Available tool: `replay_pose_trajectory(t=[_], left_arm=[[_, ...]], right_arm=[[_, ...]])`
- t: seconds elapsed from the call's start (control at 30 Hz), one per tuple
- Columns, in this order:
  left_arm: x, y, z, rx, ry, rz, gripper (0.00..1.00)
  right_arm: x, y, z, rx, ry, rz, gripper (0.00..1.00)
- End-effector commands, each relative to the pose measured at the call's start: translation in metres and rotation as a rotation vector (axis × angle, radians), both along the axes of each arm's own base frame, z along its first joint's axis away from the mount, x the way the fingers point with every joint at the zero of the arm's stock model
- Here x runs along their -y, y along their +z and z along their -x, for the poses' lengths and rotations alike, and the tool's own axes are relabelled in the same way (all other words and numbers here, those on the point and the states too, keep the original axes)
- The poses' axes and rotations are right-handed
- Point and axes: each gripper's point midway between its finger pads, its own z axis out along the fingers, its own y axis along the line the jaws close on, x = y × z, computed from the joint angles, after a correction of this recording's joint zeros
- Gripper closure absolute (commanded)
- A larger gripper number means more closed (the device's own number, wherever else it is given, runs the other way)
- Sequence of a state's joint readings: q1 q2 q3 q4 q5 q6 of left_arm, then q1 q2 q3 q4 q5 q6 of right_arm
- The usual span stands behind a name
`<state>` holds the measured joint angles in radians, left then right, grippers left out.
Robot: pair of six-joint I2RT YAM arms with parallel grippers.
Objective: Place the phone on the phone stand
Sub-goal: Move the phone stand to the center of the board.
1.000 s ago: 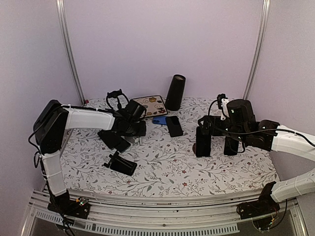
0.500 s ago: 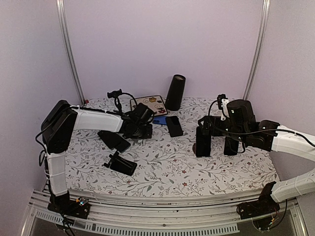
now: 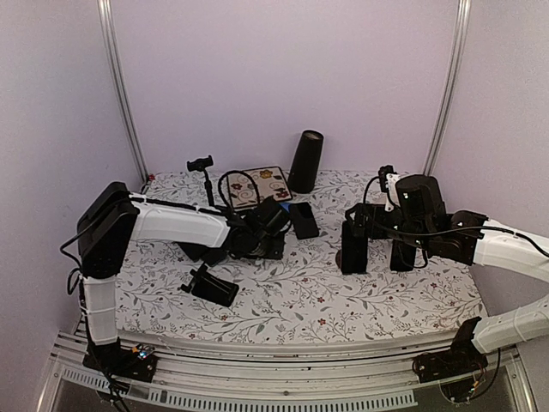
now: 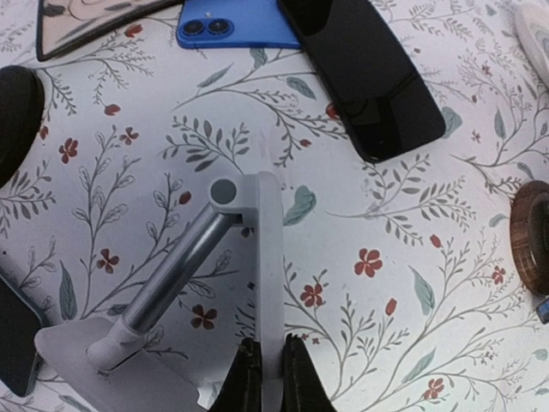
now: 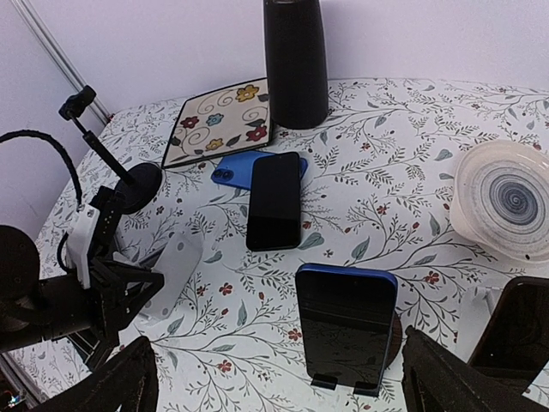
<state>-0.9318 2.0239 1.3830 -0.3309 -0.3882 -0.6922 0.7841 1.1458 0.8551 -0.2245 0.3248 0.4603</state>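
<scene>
Jaws of the left hand (image 4: 268, 369) are clamped on the thin plate of the grey phone stand (image 4: 257, 249) on the flowered bench (image 4: 412, 283), the black phone (image 4: 360, 77) lies flat beyond it, partly over a blue phone (image 4: 232, 21), and the right hand (image 5: 276, 360) hangs spread wide, gripping nothing.

Left white-shelled arm (image 3: 176, 221) stretches low toward the table's centre. The black two-finger left gripper (image 4: 272, 348) points down, jaws pinched on the thin white phone stand plate (image 4: 262, 223). Right white-shelled arm (image 3: 506, 245) bends inward. The black right gripper (image 3: 377, 249) hangs with jaws spread wide.
</scene>
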Motion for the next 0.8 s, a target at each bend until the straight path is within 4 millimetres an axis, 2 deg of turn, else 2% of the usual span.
replay_pose_trajectory(t=[0.0,0.13,0.3,0.5,0.63,0.77], left_arm=[[0.007,-0.012,0.034,-0.069,-0.013,-0.048,0.98],[0.019,-0.016,0.050,-0.072,-0.034,-0.085,0.94],[0.034,-0.021,0.061,-0.075,-0.067,-0.122,0.77],[0.047,-0.015,0.067,-0.064,-0.096,-0.108,0.61],[0.054,-0.009,0.070,-0.054,-0.114,-0.098,0.55],[0.059,0.003,0.072,-0.041,-0.128,-0.071,0.53]], right_arm=[[-0.001,-0.002,0.000,-0.004,0.006,-0.012,0.01],[-0.003,-0.002,-0.001,-0.005,0.010,-0.011,0.01],[-0.004,-0.002,-0.003,-0.004,0.011,-0.009,0.01],[-0.004,-0.002,-0.003,-0.004,0.010,-0.008,0.01],[-0.004,-0.003,-0.003,-0.008,0.008,-0.005,0.01],[-0.005,-0.004,-0.003,-0.010,0.008,-0.007,0.01]])
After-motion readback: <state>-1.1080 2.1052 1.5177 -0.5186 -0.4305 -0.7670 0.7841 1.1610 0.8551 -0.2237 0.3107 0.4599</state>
